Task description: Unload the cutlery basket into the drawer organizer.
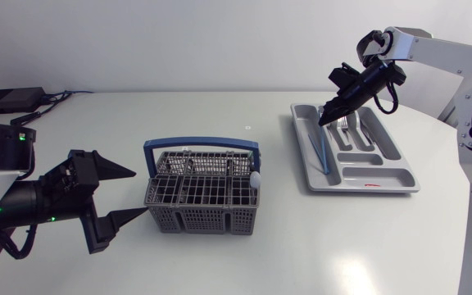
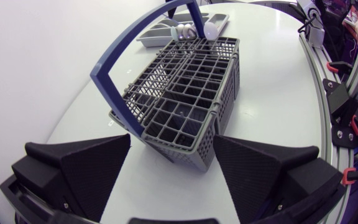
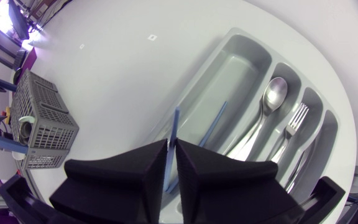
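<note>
While right jaws pinch a blue stick point(image 3: 174, 130), organizer point(image 3: 247, 59) beneath.

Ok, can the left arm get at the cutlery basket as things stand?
Probably yes. The left pincer is open right at the near end of the cutlery basket, with nothing between them; the right pincer, shut on a blue stick, is away over the drawer organizer.

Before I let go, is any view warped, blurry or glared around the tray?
Right wrist view: tray bowed by the lens, spoon shows mild sheen, nothing blurred. Head view: straight lines, a bright glare spot on the table in front of the tray, soft shadows under the basket. Left wrist view: basket sharp but stretched.
</note>
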Controlling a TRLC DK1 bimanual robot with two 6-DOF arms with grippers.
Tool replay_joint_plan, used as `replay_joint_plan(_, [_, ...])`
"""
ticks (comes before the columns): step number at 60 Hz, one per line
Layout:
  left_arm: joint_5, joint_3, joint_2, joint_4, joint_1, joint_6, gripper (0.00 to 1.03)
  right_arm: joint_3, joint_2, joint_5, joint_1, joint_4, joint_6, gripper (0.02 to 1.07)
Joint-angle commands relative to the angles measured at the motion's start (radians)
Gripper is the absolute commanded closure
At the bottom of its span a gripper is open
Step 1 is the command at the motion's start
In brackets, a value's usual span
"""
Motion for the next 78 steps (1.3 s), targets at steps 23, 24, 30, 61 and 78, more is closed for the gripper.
replay_joint_plan(23, [0.012, -0.023, -0.004, 0.005, 0.007, 0.026, 0.07, -0.427, -0.305, -0.013, 0.012, 0.323, 0.063, 0.1])
replay_joint_plan(24, [0.012, -0.025, -0.005, 0.003, 0.007, 0.026, 0.07, -0.455, -0.334, -0.029, 0.012, 0.331, 0.054, 0.1])
replay_joint_plan(30, [0.012, -0.026, -0.017, -0.003, 0.005, 0.024, 0.07, -0.607, -0.485, -0.083, 0.028, 0.377, 0.018, 0.1])
replay_joint_plan(61, [0.012, -0.045, -0.079, -0.03, -0.011, 0.009, 0.07, -0.998, -0.839, -0.132, 0.261, 0.397, 0.143, 0.36])
replay_joint_plan(78, [0.014, -0.063, -0.108, -0.043, -0.011, 0.007, 0.07, -1.027, -0.848, -0.063, 0.419, 0.465, 0.307, 0.48])
